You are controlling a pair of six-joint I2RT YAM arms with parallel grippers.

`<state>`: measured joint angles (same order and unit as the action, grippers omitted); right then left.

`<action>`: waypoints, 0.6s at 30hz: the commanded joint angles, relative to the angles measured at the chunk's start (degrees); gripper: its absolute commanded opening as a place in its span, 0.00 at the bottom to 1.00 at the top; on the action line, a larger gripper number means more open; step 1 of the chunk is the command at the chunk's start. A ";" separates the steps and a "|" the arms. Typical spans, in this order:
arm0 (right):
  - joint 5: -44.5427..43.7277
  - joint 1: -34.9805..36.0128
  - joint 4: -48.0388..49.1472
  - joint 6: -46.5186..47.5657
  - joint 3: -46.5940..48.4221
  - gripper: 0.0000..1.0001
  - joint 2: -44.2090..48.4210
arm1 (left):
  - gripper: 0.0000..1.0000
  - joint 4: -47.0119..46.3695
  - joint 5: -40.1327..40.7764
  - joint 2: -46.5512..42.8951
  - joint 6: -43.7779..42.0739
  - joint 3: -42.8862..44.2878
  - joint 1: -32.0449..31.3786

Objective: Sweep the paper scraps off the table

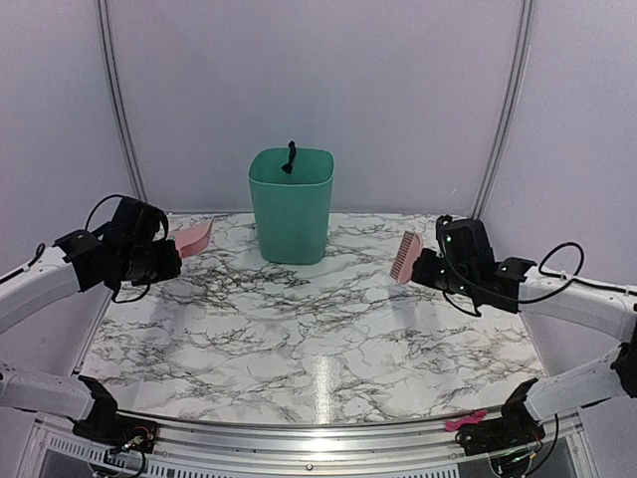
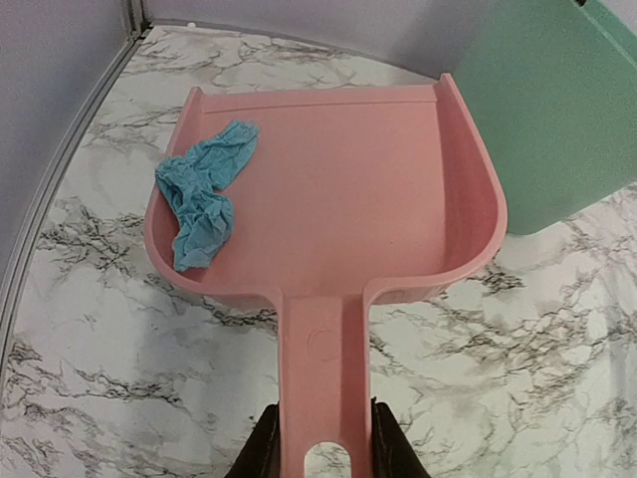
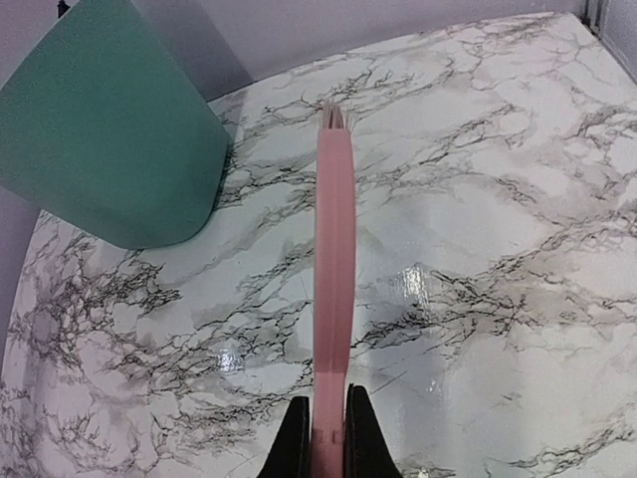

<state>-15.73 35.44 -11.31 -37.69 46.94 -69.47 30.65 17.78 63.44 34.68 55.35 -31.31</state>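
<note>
One light-blue scrap lies in the dustpan clamped in the left jaws; right jaws grip the brush. Setting both tools down seems next.

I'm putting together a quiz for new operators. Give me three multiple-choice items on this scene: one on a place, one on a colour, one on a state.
1. Where does the light-blue paper scrap lie?
A. in the bin
B. in the dustpan
C. on the brush

2. What colour is the bin?
A. green
B. white
C. pink

3. The right claw is:
A. open and empty
B. shut on the brush
C. shut on the dustpan

Answers:
1 B: the left wrist view shows the scrap resting on the dustpan's floor, by its left wall.
2 A: the bin shows green in all three views.
3 B: the right wrist view shows its fingers pressing on both sides of the brush handle.
</note>
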 commanded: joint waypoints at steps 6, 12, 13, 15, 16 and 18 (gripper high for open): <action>2.02 -0.25 10.77 -10.72 -11.29 0.00 3.10 | 0.00 -7.09 5.80 3.32 -0.47 -9.66 -3.00; 3.07 -0.25 9.03 -10.36 -14.63 0.00 4.75 | 0.00 -10.30 5.63 6.05 0.57 -13.78 -4.38; 3.31 -0.20 8.76 -10.25 -15.08 0.00 4.87 | 0.00 -10.72 5.60 6.93 0.89 -14.20 -4.64; 4.00 -0.20 8.19 -10.00 -15.86 0.00 4.92 | 0.00 -11.38 5.69 8.72 1.24 -14.83 -5.01; 4.11 -0.24 7.78 -10.00 -16.17 0.00 4.96 | 0.00 -11.56 5.80 9.74 1.38 -14.99 -5.26; 4.13 -0.22 6.88 -10.18 -16.70 0.01 5.22 | 0.00 -11.74 6.00 11.48 1.61 -15.24 -5.54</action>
<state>-12.40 35.44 -4.25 -47.16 30.76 -65.34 21.63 22.22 72.14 35.51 40.86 -36.16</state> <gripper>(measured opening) 0.038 0.224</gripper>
